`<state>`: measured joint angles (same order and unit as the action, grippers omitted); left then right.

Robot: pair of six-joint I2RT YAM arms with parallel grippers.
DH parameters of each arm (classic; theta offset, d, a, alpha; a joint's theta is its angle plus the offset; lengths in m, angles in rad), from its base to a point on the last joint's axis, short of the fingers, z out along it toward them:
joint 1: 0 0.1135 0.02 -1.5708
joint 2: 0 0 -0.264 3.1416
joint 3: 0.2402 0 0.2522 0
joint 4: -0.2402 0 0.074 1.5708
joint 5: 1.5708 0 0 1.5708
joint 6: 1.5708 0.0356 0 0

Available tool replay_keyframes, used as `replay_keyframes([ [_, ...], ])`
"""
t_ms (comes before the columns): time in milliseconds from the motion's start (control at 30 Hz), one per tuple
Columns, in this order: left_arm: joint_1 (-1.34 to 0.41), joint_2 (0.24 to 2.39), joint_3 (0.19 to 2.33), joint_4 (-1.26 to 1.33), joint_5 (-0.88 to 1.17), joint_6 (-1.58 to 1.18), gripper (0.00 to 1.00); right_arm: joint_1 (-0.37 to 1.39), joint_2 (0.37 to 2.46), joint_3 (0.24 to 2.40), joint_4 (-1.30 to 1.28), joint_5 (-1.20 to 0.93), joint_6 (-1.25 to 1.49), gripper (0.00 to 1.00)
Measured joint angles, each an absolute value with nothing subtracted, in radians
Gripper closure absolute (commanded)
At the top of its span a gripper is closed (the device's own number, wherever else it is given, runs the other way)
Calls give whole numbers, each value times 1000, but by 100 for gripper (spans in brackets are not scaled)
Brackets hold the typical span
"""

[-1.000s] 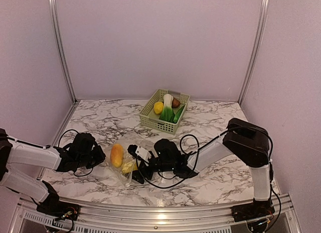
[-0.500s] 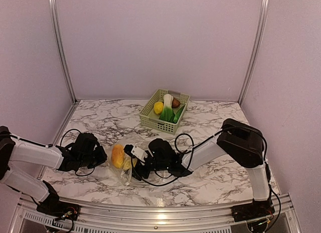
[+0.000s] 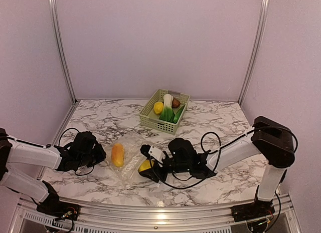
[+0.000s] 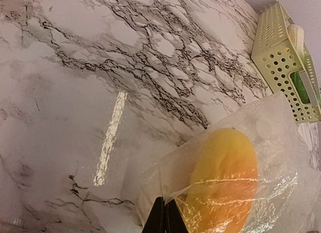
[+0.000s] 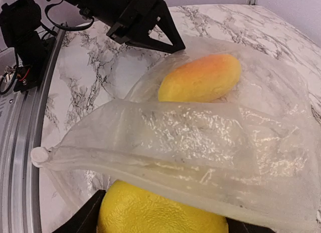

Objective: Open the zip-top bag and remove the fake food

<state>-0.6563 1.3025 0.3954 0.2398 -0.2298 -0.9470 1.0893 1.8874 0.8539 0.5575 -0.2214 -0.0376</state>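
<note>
Marble-patterned white and grey table top [image 3: 215, 123] carries two white-and-black arms, one bag, one basket and six pieces of toy food. The left arm [image 3: 35, 155] lies low along the near-left side, its wrist pointing right. The right arm [image 3: 235, 150] stands bent at the near-right corner and slopes down leftwards to the table.

Between the two wrists the clear, crinkly plastic zip-top bag [image 3: 131, 149] lies flat on the marble near the front. The pale green slotted plastic basket [image 3: 155, 124] stands well apart behind it. It holds four pieces: a small yellow fruit [image 3: 158, 107], a white-green leafy vegetable [image 3: 168, 101], a long green pod [image 3: 178, 114] and a small brown piece [image 3: 176, 102].

The left gripper [image 4: 164, 219] has its fingers pressed together on the bag's left edge. One orange-yellow plastic mango [image 5: 200, 77] rests inside the bag. The right gripper [image 5: 164, 223] is clamped around one yellow plastic lemon [image 5: 150, 205] at the bag's right-hand edge, with a flap of film lying over the lemon's top.
</note>
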Motion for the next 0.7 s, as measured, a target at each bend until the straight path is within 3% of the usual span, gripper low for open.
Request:
replay_keyframes([
  [400,-651,1309,395,244,-225,-946,100,1001,1516,744,467,-306,-29,51],
  [700,-648,1315,382,266,-215,-946,100,777,1724,1109,387,-276,-17,52],
])
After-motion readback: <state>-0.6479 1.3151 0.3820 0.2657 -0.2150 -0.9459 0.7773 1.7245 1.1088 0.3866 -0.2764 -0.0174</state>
